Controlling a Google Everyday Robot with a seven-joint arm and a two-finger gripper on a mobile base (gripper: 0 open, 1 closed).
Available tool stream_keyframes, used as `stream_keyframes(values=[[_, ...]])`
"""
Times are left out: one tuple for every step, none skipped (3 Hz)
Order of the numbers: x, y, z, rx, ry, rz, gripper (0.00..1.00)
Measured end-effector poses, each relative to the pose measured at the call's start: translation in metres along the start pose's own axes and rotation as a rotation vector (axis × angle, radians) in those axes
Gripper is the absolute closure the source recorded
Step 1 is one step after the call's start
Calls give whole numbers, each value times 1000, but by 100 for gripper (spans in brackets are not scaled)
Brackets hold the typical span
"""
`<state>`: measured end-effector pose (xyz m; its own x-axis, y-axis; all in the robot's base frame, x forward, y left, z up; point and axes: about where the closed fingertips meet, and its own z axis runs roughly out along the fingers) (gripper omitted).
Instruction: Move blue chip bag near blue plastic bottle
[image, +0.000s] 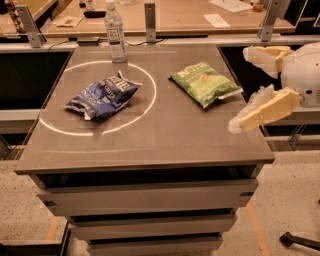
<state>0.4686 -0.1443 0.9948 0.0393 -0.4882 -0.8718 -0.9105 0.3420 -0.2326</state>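
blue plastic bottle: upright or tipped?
Upright: blue plastic bottle stands cap-up at the table's far edge. Pincer, open, hangs off the table's right side.

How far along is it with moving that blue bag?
Nothing done yet. The blue chip bag lies in the white ring, apart from the blue plastic bottle. The gripper, open and empty, hangs beyond the table's right edge. Grasping and moving remain.

blue chip bag left | blue plastic bottle behind | gripper right
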Motion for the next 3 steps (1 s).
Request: stream_keyframes(values=[[-6,-3,21,31,1,38,0],[-16,-4,60,104,35,101,0],[-21,-12,91,164,50,140,0]])
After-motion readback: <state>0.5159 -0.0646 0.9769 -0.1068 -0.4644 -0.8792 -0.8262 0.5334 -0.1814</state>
